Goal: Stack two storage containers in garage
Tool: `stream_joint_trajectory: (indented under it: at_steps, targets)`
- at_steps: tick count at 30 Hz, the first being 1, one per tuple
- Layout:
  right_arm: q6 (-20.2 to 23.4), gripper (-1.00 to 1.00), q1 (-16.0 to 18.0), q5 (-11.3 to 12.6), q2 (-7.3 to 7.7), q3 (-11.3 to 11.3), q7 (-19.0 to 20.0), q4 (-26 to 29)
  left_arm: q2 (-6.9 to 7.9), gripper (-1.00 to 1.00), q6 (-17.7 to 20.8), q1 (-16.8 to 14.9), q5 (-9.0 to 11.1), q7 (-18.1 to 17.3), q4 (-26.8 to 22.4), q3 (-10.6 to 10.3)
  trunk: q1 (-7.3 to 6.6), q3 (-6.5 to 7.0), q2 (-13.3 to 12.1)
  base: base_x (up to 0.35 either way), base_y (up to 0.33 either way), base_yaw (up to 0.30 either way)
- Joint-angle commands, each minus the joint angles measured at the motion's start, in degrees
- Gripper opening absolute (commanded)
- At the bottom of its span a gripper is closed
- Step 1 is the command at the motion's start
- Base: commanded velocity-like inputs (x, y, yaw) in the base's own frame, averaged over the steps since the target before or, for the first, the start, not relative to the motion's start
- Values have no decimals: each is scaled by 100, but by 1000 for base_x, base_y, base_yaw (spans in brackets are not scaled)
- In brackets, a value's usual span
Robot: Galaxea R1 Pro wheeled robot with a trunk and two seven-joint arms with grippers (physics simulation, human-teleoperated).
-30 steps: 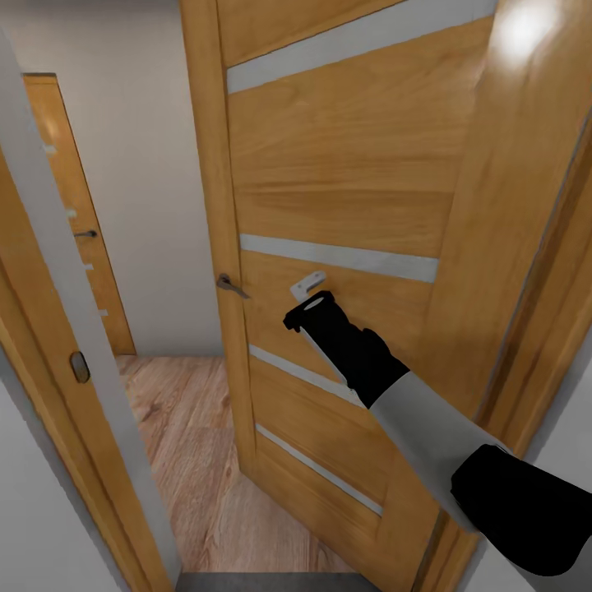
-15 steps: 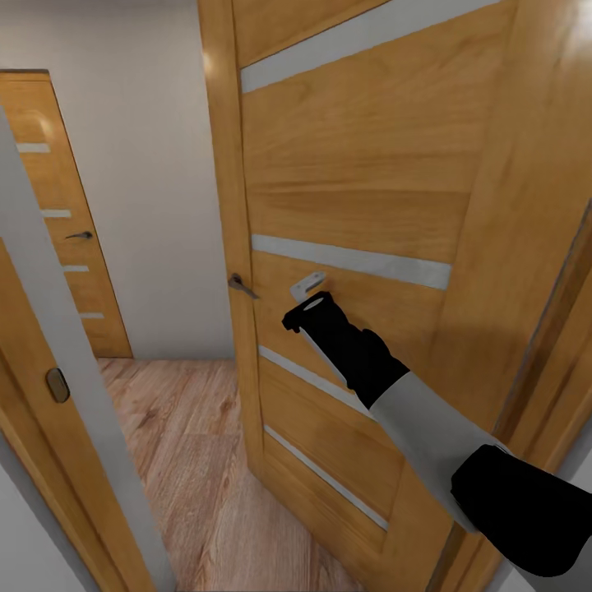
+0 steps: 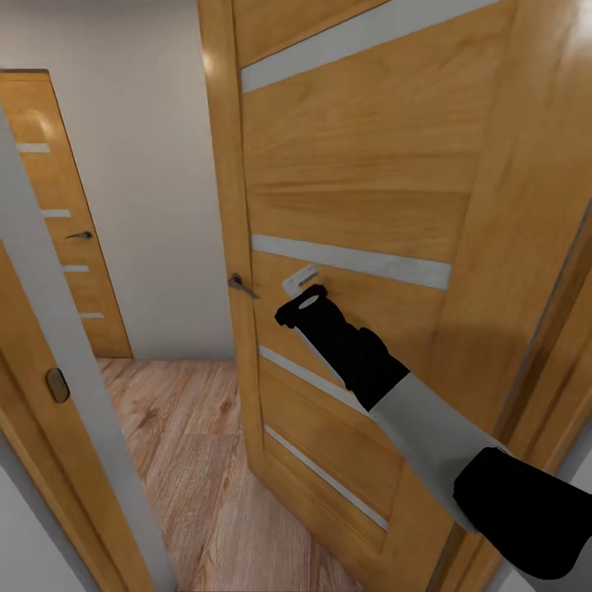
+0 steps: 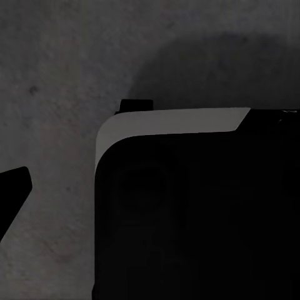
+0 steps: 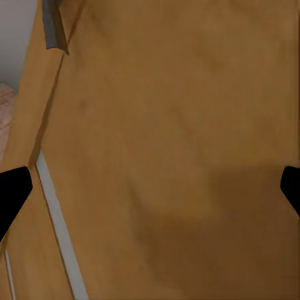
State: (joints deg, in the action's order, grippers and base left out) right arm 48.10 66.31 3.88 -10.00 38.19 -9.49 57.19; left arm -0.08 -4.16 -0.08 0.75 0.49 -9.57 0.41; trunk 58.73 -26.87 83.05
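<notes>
Head view: right arm [image 3: 362, 362] against open wooden door [image 3: 353, 189], plank floor [image 3: 189, 460] beyond

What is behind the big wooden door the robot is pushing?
Past the open door there is a light wood plank floor, a white wall and another wooden door. The door panel covers whatever lies directly behind it. The right gripper is at the panel.

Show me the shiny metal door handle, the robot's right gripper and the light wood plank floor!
Grey metal door handle [image 3: 241, 285]: head view, on the lever's middle.
Right gripper [image 3: 298, 280]: head view, between its fingertips against the orange-brown wooden door [image 3: 362, 181].
Light wood plank floor [image 3: 197, 460]: head view, on bare planks beyond the doorway.
</notes>
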Motion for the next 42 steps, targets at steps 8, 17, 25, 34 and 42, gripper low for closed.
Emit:
stream_joint_trajectory:
  at_steps: [8, 17, 25, 34, 42]
  targets:
    - [24, 100, 5, 48, 0, 151, -16, 72, -1, 100, 14, -1, 18, 6, -1, 3, 0, -6, 3, 23, 0, 0]
    - [33, 100, 5, 52, 0, 192, 159, 193, -1, 100, 23, -1, 13, -31, -1, -2, 0, -6, 3, 214, 0, 0]
    - [33, 100, 5, 52, 0, 197, 181, 212, -1, 100, 34, -1, 24, -29, -10, 2, 0, -6, 3, 41, 0, 0]
    - [41, 100, 5, 51, 0, 197, 184, 213, 0, 100, 38, -1, 14, -40, -9, -6, 0, -6, 3, 273, 0, 0]
    - [64, 100, 5, 47, 0, 197, 174, 212, -1, 100, 28, -1, 13, -40, -10, -6, 0, -6, 3, 76, 0, 0]
